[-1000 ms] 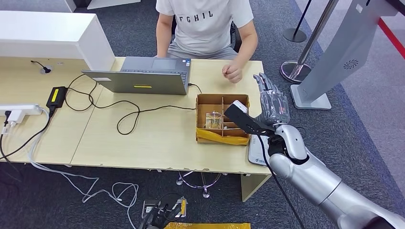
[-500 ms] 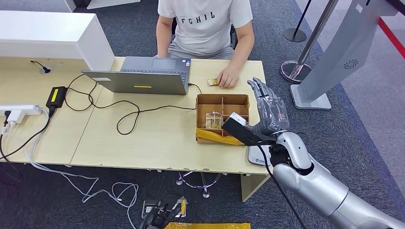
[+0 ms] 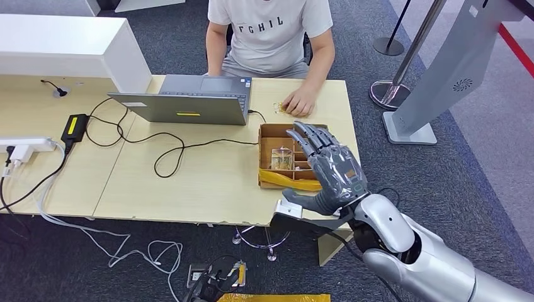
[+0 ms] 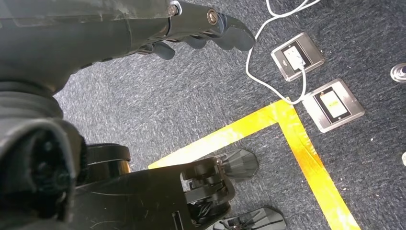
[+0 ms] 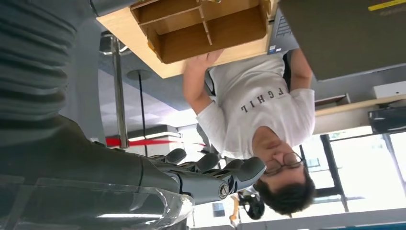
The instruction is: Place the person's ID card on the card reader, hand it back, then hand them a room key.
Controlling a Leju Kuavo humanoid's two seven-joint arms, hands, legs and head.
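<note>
A: The seated person in the white lettered T-shirt [image 3: 271, 31] has a hand [image 3: 298, 102] flat on the pale wooden desk [image 3: 208, 182], and a small yellowish card [image 3: 278, 107] lies under the fingertips, just beyond the brown cardboard divider box [image 3: 283, 141]. That looks like the ID card, and it is on the desk with the person, not with the robot.

B: So the job has barely begun?

A: No, it looks well along. No card rests in a robot hand, and the hand-back looks done. What may be the reader, a grey flat device, sits at the desk's near right corner, mostly hidden behind the arm, so it cannot be confirmed.

B: And the robot's right hand [image 3: 327, 167]?

A: Raised over the box, palm turned down, its dark fingers [image 3: 312, 135] spread wide and pointing toward the person. It grasps nothing and touches nothing.

B: The left hand [image 4: 191, 28]?

A: It hangs low over grey carpet with yellow floor tape [image 4: 287, 139]. Its fingers look open and extended, with nothing in them.
</note>
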